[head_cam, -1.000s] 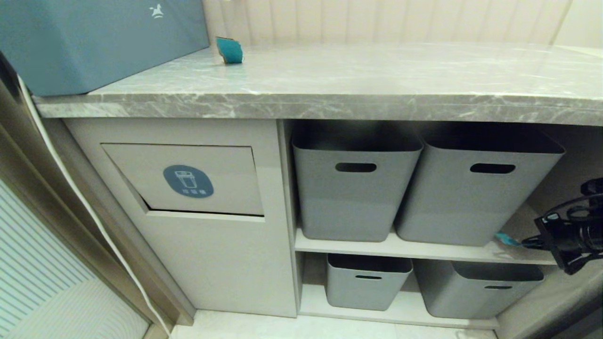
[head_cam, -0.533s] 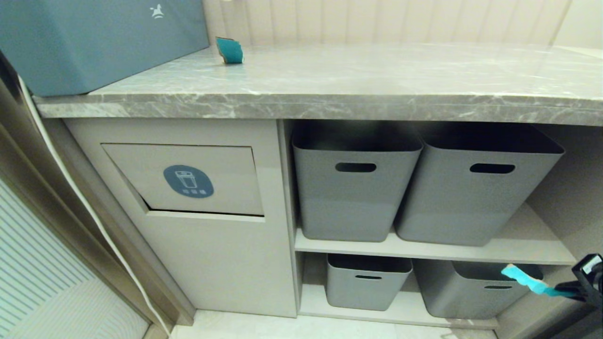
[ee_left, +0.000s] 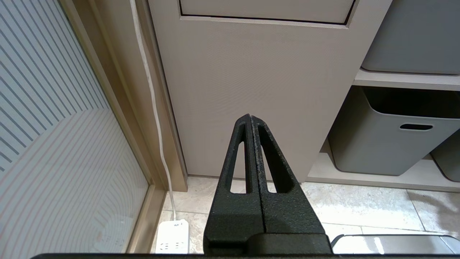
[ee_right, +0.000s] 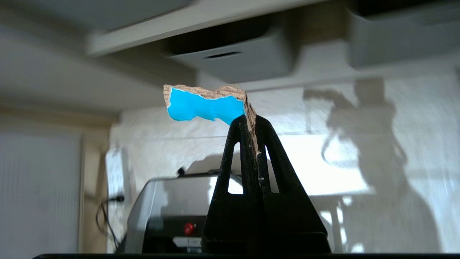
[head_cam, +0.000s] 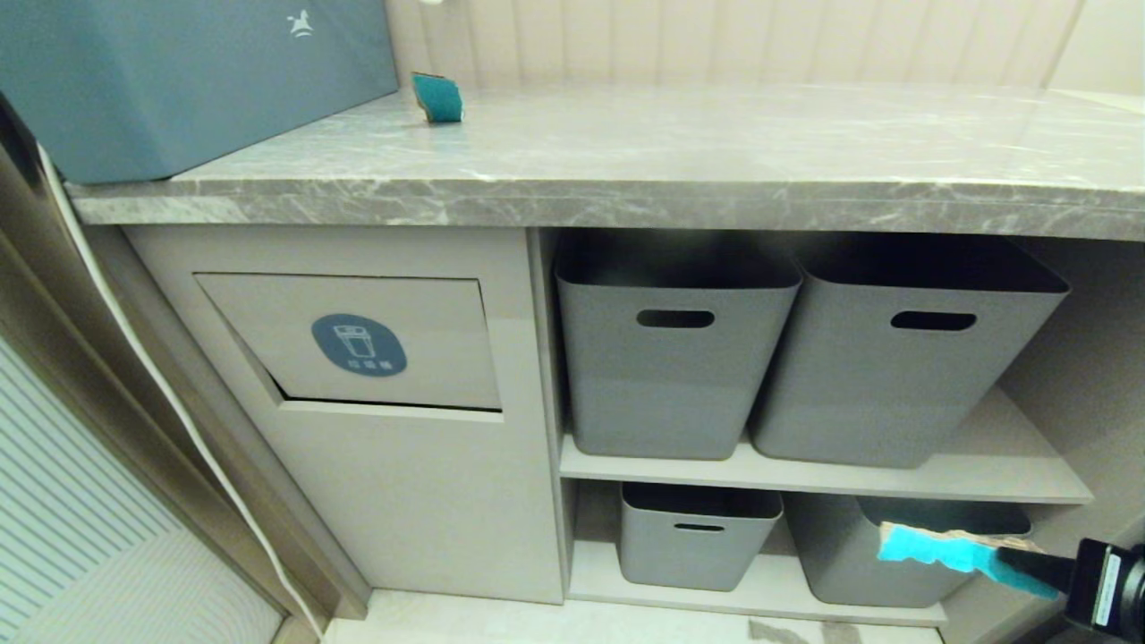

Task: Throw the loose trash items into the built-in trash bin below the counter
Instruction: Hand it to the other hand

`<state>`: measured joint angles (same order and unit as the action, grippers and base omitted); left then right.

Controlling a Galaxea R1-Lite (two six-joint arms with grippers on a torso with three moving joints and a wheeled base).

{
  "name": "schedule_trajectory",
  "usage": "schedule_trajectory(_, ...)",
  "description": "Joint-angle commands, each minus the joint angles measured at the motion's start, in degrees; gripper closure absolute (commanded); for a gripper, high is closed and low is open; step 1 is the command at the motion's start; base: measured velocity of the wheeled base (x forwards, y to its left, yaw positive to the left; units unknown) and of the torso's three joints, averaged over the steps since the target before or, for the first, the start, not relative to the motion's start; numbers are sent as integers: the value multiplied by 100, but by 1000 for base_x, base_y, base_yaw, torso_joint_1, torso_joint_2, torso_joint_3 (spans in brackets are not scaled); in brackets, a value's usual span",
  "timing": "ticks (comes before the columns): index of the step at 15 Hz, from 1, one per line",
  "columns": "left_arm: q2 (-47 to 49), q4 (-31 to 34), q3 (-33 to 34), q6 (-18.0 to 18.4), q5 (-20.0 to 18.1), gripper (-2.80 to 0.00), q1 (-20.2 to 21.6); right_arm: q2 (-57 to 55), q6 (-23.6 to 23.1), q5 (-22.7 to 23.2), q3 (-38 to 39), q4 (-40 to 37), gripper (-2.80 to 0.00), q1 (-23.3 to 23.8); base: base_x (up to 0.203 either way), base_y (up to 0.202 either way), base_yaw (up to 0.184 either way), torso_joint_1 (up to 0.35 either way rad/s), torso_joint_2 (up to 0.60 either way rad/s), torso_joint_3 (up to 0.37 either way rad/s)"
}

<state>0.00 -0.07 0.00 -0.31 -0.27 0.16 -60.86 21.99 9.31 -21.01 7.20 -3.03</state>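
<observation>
Blue cardboard scrap (head_cam: 939, 547) is pinched in the right gripper (head_cam: 1015, 562), low at the right in front of the bottom-shelf grey tubs (head_cam: 903, 555). Trash bin flap (head_cam: 358, 340) sits far left under the counter (head_cam: 626, 201), closed. Carry the scrap across clear of the tubs, lead with its free end, push the flap inward, then release. Left gripper (ee_left: 250, 120) pressed together, empty, parked near the floor. Second scrap (head_cam: 437, 97) is on the counter.

a torn blue cardboard scrap (head_cam: 939, 548) is pinched by the right gripper (head_cam: 1020, 562) at 5 o'clock, before a lower grey tub (head_cam: 894, 559). another teal scrap (head_cam: 437, 97) is seen on the counter (head_cam: 626, 170) at 11 o'clock; the built-in trash bin (head_cam: 358, 344) is seen at 8 o'clock.
</observation>
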Motion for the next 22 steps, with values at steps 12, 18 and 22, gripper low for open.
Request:
schedule_trajectory(12,9,-1,10,-4,0,0,2,-1232,-2045,-305,-681,2042,0,-2517,0,0,0,0,0,0)
schedule_trajectory(18,372,-35,-701,-220,-166,0,-14,-1200,-2417,-1359,-431,2014,0,-2519,0,0,0,0,0,0)
schedule_trajectory(22,3059,-248,-2884,-764,-1033,0,-429,-1343,-2372,-1297,-578,2041,0,-2527,0,0,0,0,0,0)
